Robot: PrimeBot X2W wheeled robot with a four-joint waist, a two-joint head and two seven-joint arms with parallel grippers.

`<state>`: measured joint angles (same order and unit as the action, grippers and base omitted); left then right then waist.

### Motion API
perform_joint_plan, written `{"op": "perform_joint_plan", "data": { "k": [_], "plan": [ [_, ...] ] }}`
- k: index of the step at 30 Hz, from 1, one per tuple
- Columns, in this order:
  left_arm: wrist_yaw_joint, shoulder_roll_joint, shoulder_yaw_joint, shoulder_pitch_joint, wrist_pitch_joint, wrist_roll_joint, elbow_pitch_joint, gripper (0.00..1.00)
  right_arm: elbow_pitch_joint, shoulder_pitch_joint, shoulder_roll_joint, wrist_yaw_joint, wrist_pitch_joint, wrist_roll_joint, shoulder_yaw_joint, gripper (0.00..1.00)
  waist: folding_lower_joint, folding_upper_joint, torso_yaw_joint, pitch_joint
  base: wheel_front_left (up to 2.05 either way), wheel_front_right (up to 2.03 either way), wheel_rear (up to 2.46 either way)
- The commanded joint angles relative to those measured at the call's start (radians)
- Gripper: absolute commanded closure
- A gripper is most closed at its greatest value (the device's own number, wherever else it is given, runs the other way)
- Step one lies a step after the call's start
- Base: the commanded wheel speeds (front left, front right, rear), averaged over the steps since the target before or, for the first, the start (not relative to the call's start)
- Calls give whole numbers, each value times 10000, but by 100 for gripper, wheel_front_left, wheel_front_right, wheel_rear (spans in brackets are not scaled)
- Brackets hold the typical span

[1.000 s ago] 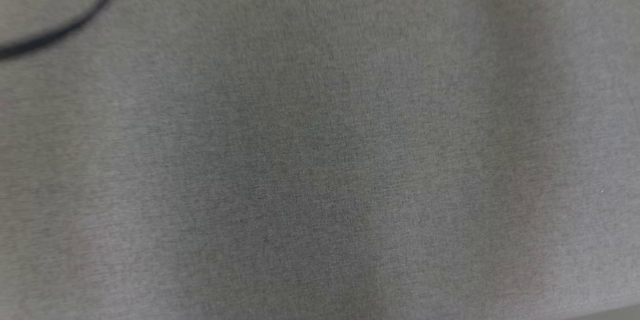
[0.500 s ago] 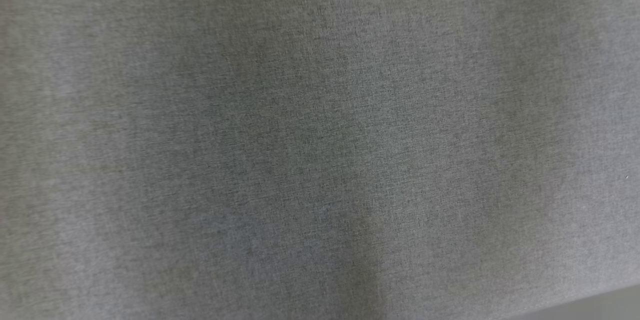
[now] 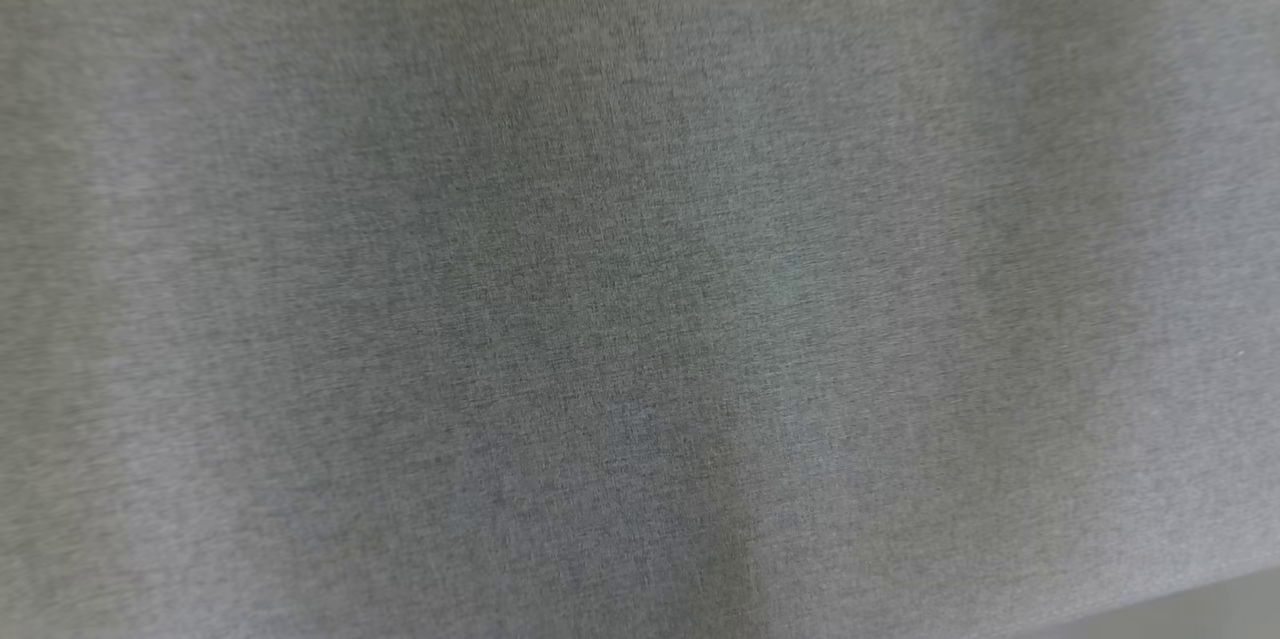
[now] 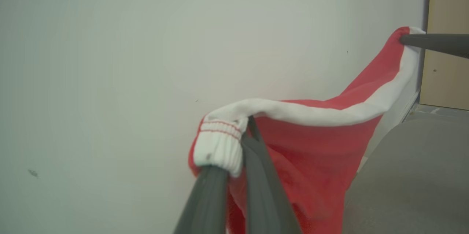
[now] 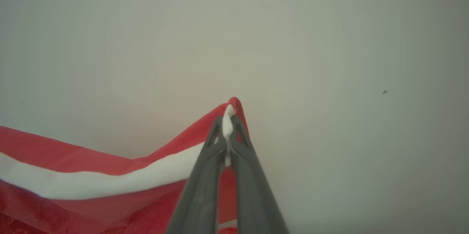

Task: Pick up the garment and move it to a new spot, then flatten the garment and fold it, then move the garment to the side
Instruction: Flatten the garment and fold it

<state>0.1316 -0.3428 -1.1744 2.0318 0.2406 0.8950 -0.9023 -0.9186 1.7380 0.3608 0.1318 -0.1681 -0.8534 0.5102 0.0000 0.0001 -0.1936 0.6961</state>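
Observation:
The garment (image 4: 315, 142) is red with a white stripe and a white ribbed cuff (image 4: 218, 146), and it hangs stretched in the air between my two grippers. My left gripper (image 4: 240, 140) is shut on it at the cuff end. The right gripper (image 4: 405, 39) reaches in from the upper right of the left wrist view and pinches the far corner. In the right wrist view the right gripper (image 5: 228, 120) is shut on that red and white corner, and the garment (image 5: 73, 182) sags away to the lower left.
The grey cloth-covered table (image 3: 640, 279) lies under the head camera, with its edge at the lower right. The table (image 4: 410, 175) also shows beside the hanging fabric. A pale wall (image 4: 110, 62) stands behind, with a wooden panel (image 4: 447, 76) at its right.
The head camera has shifted over the grey table. The dark curved line at the top left slid out and now shows as a sliver in that corner.

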Motion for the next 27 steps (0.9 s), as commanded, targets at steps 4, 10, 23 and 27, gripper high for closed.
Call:
{"op": "perform_joint_plan", "data": {
  "k": [4, 10, 23, 27],
  "plan": [
    [-27, -219, 146, -1365, 242, 336, 376, 100, 483, -1252, 113, -23, -179, -345, 418, 100, 0, -1, 204, -958, 0, 0, 0],
    [-357, -686, 1318, -4038, 246, -99, 2049, 100, 1583, -3685, 272, -23, -559, -876, 733, 100, 0, -1, 263, -1959, 0, 0, 0],
    [-1616, -1218, 2523, -10656, 251, -1439, 6570, 100, 4453, -10088, 1075, -23, -825, -1027, 160, 100, 0, -1, 548, -3739, 0, 0, 0],
    [-1822, -1393, 2400, -12266, 252, -1835, 7200, 100, 5119, -11737, 1143, -23, -602, -917, -373, 100, 0, -1, 550, -4004, 0, 0, 0]
  ]
}}
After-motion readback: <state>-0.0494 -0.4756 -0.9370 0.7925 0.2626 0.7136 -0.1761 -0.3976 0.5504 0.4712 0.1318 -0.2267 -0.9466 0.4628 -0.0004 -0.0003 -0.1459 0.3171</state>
